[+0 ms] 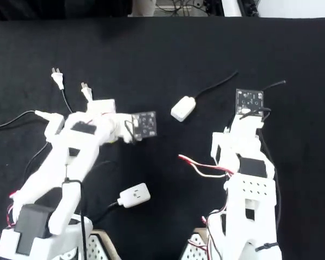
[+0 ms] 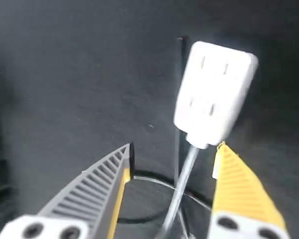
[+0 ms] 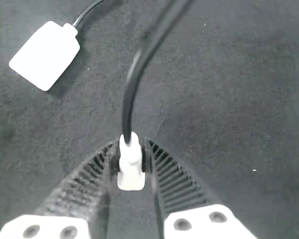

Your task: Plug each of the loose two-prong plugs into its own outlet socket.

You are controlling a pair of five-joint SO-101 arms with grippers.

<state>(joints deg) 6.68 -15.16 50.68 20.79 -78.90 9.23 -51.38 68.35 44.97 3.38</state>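
Observation:
Two loose white two-prong plugs (image 1: 57, 78) (image 1: 86, 92) lie at the back left, beside the left arm (image 1: 76, 146). A white outlet socket block (image 2: 214, 92) with its slots facing up sits just beyond my left gripper (image 2: 175, 149), which is open; the block's cable runs between the fingers. This may be the outlet block (image 1: 135, 195) near the table's front. My right gripper (image 3: 131, 154) is shut on a small white plug (image 3: 130, 167) with a black cord; its prongs are hidden. A second outlet block (image 1: 183, 108) (image 3: 45, 55) lies off to that gripper's side.
The table is covered in black cloth (image 1: 168, 49). Thin cords trail from the plugs and blocks, one black cord (image 1: 276, 84) ending at the back right. Red and white wires (image 1: 200, 165) hang from the right arm.

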